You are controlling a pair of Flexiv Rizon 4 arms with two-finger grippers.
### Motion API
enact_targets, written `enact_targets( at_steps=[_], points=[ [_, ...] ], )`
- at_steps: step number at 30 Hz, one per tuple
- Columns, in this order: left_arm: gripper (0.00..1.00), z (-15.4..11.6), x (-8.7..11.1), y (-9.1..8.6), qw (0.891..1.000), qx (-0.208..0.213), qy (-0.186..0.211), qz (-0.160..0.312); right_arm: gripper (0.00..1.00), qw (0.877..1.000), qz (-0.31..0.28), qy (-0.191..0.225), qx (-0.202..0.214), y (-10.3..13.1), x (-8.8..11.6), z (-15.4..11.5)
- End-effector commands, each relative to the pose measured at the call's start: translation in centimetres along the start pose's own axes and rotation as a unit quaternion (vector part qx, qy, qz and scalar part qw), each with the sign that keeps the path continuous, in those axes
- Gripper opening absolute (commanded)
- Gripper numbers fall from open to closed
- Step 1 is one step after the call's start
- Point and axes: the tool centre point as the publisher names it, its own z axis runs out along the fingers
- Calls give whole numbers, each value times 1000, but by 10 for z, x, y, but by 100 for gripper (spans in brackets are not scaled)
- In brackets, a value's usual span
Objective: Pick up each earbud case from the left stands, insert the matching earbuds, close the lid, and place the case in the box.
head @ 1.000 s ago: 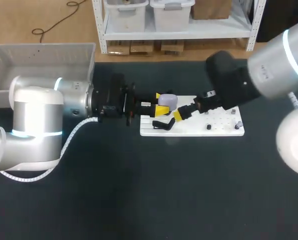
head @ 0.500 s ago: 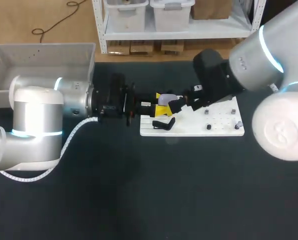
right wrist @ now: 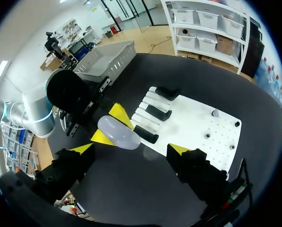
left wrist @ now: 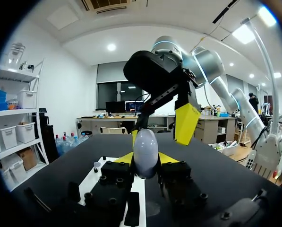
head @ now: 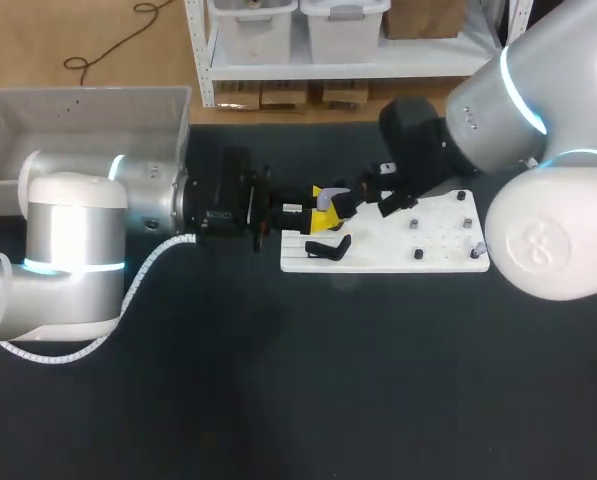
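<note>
- The left pincer [left wrist: 146,160] was closed on the lavender earbud case [left wrist: 145,147], with one yellow tip pressing it from each side and the case standing upright between them
- The right pincer [right wrist: 130,150] was open, its fingers spread wide; the case sat ahead of it, roughly in line with the gap, and neither finger appeared to touch it
- From the left wrist, the right pincer's yellow tips hung just beyond the case, one on each side of it
- The white board [right wrist: 197,127] lay beneath and ahead of the left pincer
- Three black stands [right wrist: 157,112] sat in a row on the end of the board nearest the left pincer, and small pegs [right wrist: 215,112] stood on the far end
- The grey box [head: 88,110] stood back beside the left arm, well behind its pincer and well apart from the case
</note>
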Motion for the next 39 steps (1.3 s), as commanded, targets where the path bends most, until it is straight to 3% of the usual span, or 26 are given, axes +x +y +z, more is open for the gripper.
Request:
enact_targets(
  at_steps=[1,27,36,39],
  points=[
    [0,0,1,1,1000,1,0,0,100,1000,2,0,7,-2,-1,1],
    [0,0,1,1,1000,1,0,0,100,999,26,-31,18,-16,-10,-3],
    [0,0,1,1,1000,1,0,0,100,997,-6,-65,42,-12,-30,-31],
    [0,0,1,1,1000,1,0,0,100,993,-45,-66,83,-10,-30,-46]
  ],
)
